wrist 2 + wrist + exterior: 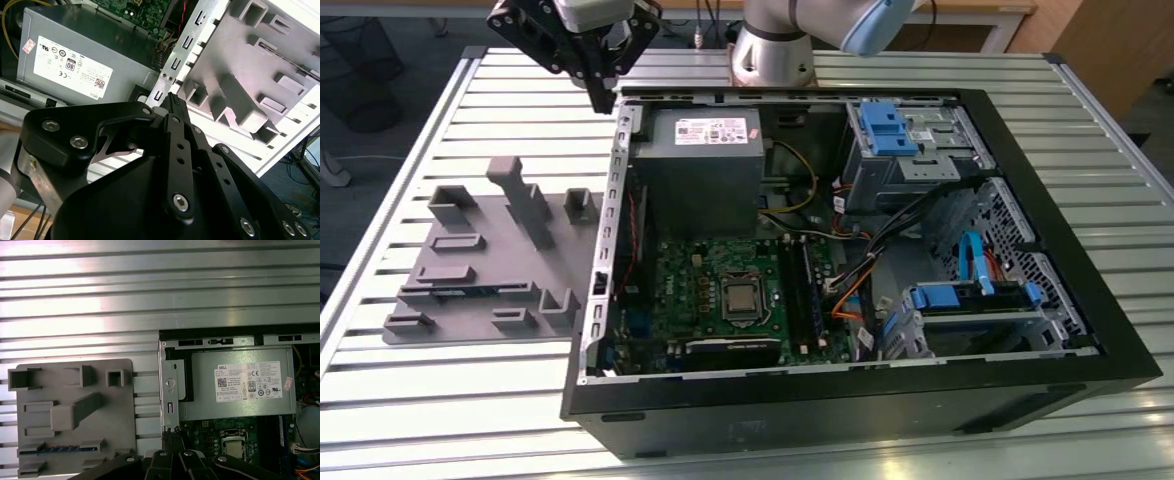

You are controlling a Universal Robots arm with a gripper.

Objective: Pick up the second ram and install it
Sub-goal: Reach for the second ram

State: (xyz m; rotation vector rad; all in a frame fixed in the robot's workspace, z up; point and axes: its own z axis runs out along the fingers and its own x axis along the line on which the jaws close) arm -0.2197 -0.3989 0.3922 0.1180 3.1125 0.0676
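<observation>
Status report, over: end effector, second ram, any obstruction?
End effector shut, empty, near computer case corner. Second ram in gray holder, untouched. Nothing covers it.

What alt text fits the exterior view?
An open desktop computer case lies on a slatted metal table, motherboard exposed. The arm's gripper hangs shut above the case's corner on the exterior view's left, near a grey holder with a blue RAM stick slotted in.

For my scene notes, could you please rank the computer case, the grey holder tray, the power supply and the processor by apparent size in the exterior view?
1. computer case
2. grey holder tray
3. power supply
4. processor
The gaps in size are wide, so nearness to the camera should not change the order.
</observation>
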